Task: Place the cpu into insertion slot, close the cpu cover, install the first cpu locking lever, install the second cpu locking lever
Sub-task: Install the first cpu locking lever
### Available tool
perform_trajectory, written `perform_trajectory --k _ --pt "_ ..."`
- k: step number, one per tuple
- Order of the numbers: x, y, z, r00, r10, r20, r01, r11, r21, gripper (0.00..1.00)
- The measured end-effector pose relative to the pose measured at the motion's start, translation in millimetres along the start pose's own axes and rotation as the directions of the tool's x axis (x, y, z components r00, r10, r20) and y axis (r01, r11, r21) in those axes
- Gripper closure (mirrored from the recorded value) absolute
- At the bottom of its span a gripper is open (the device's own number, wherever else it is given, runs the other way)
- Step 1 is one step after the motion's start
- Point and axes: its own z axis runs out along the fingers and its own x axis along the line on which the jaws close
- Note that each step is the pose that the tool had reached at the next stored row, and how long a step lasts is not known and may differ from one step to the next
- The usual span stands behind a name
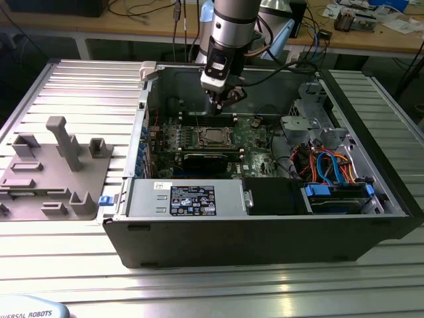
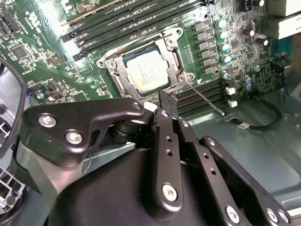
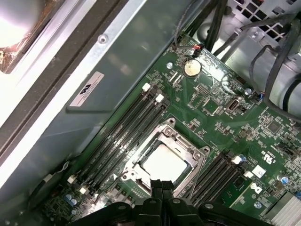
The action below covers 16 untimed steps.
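Fingers (image 2: 165, 109) pinched together, hovering near cpu cover (image 2: 175, 52), arm (image 1: 233, 26) upright

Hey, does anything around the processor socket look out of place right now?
One thing: a thin locking lever juts diagonally from the cpu cover across the memory slots, not tucked alongside it. The cpu sits square inside.

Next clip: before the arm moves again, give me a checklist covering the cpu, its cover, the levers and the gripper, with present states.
1. cpu lying flat inside the cover's opening: ok.
2. cpu cover down around the cpu: ok.
3. Locking lever latched: not ok. It sticks out free over the memory slots.
4. Other locking lever latched: cannot tell.
5. Gripper empty: ok. It is shut with nothing in it, near the cover's edge.
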Motion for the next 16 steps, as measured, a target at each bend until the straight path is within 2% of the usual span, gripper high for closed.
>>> perform_trajectory --k 7,11,13,15,16 --pt "0.0 0.0 0.0 0.9985 -0.054 0.0011 0.054 0.9985 0.0038 0.89" --pt "0.0 0.1 0.1 0.9954 -0.096 0.0027 0.096 0.9953 0.0076 0.89" --pt "0.0 0.0 0.0 0.9933 -0.115 0.0087 0.115 0.9932 0.0151 0.89" --pt "0.0 0.0 0.0 0.9913 -0.13 0.0187 0.13 0.9912 0.0267 0.89" --pt "0.0 0.0 0.0 0.9904 -0.136 0.0201 0.136 0.9903 0.0287 0.89"
